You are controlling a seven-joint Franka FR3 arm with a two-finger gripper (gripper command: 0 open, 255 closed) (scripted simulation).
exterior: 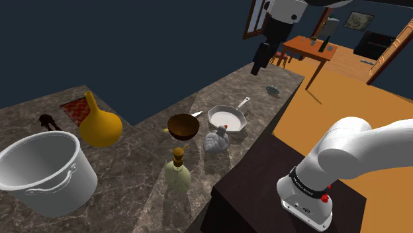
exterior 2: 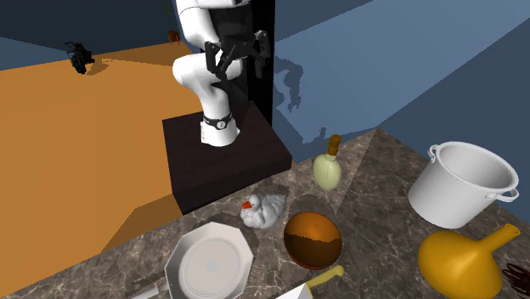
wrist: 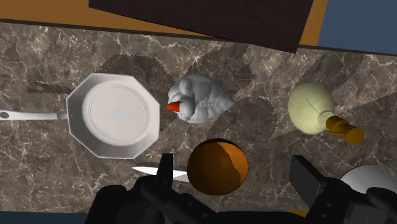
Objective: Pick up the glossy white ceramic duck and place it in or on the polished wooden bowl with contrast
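A white duck (exterior: 216, 140) with an orange beak sits on the dark marble counter (exterior: 139, 192), between a brown wooden bowl (exterior: 183, 126) and the stand. From the wrist camera, the duck (wrist: 198, 102) lies beyond the bowl (wrist: 217, 167), which sits between my fingers far below. My black gripper (exterior: 259, 59) hangs high above the counter, open and holding nothing. The second exterior view has the gripper (exterior 2: 240, 53) up near the arm, well above the duck (exterior 2: 262, 210) and bowl (exterior 2: 312, 239).
Beside the duck is a white octagonal pan (wrist: 114, 116). A knife (wrist: 153, 171) lies by the bowl. A pale green bottle (exterior: 177, 173), a big white pot (exterior: 46, 171) and a yellow gourd-shaped jug (exterior: 99, 124) stand further along. The dark stand (exterior 2: 225, 157) borders the counter.
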